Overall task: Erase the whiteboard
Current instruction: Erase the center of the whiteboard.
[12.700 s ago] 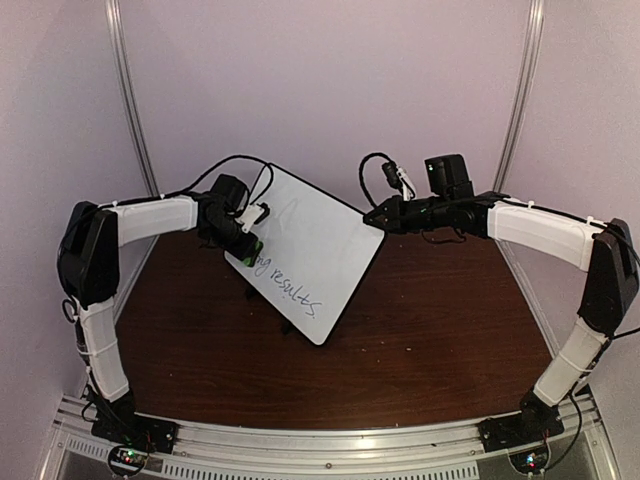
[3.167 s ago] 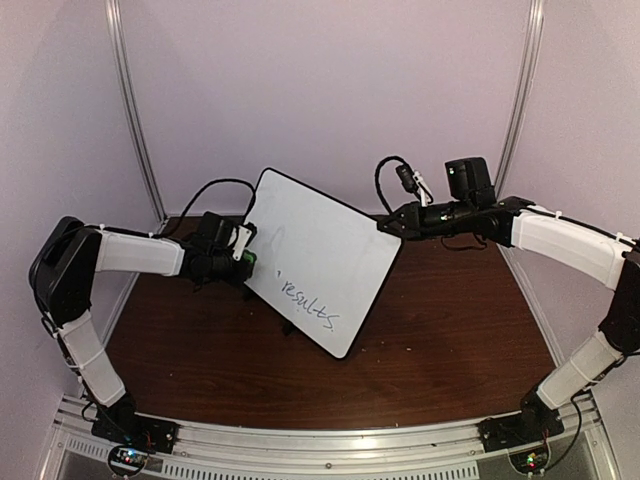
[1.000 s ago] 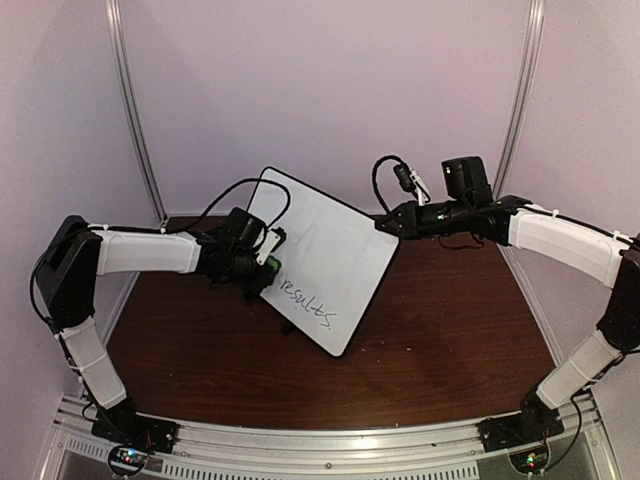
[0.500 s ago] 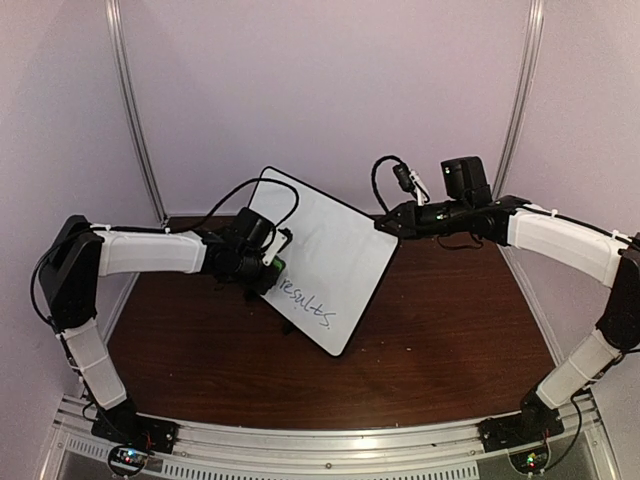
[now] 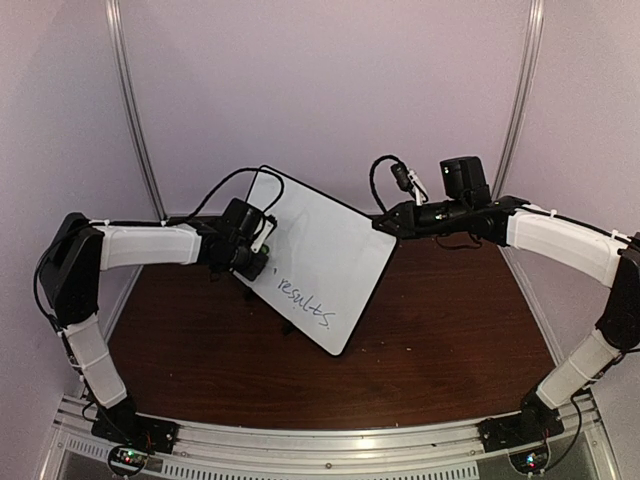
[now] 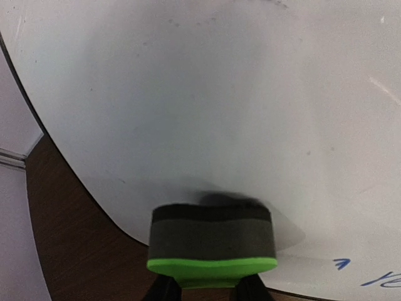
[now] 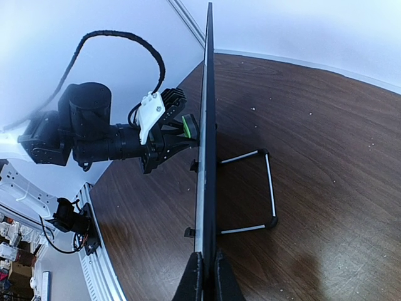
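The whiteboard (image 5: 325, 250) stands tilted on the brown table, propped on a wire stand (image 7: 266, 188). Dark handwriting (image 5: 303, 302) runs across its lower part; the upper part is wiped white. My left gripper (image 5: 256, 250) is shut on a green and grey eraser block (image 6: 212, 244), which presses flat against the whiteboard (image 6: 219, 106) near its lower left edge. A few blue marks (image 6: 341, 263) lie just to the right of the eraser. My right gripper (image 7: 205, 276) is shut on the board's thin black edge (image 7: 207, 125), at its right corner (image 5: 385, 228).
The brown table (image 5: 450, 330) spreads around the board. Purple walls with metal rails (image 5: 130, 110) close in the back and sides. The left arm's black cable (image 5: 215, 190) loops beside the board's top left corner. The arm bases sit on the front rail (image 5: 330, 440).
My left gripper has slid the eraser up and to the left along the board, away from the handwriting. The right gripper has kept its hold on the board's edge.
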Robot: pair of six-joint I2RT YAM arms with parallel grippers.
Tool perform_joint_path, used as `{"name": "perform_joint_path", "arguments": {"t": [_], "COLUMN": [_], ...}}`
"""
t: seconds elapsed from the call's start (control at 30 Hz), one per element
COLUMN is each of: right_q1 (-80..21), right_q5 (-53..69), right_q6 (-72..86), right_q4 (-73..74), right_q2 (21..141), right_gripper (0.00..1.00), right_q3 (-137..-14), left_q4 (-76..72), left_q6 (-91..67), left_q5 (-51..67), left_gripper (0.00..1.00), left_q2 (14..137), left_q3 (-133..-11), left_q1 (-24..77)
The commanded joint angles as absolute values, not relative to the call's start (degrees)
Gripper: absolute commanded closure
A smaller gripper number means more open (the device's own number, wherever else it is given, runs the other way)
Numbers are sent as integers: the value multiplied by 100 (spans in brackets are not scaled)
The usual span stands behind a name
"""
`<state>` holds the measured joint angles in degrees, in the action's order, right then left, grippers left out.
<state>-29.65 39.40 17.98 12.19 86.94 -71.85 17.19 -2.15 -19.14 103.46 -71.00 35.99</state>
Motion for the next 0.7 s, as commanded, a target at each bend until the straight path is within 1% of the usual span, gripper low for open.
{"name": "perform_joint_path", "arguments": {"t": [0.0,0.3,0.37,0.47,0.67], "right_q1": [-3217,-3217,-3216,-3217,-3211], "right_q5": [4570,4570,4578,4573,4570], "right_q6": [1512,1516,1520,1520,1523], "right_q4": [1393,1384,1383,1395,1406], "right_q2": [8776,8802,8796,8799,8772], "right_gripper": [100,100,100,100,100], "right_q3": [-7198,-7216,-7216,-7216,-7214], "left_q4": [1220,1168,1151,1041,1107], "left_q6": [-60,-261,-398,-416,-352], "left_q5": [-1638,-1583,-1623,-2007,-2440], "left_gripper": [93,94,94,95,97], "left_q2": [10398,10523,10564,10538,10450], "left_q3": [-7067,-6902,-6868,-6781,-7006], "left_q1": [3928,4699,4741,4650,3912]}}
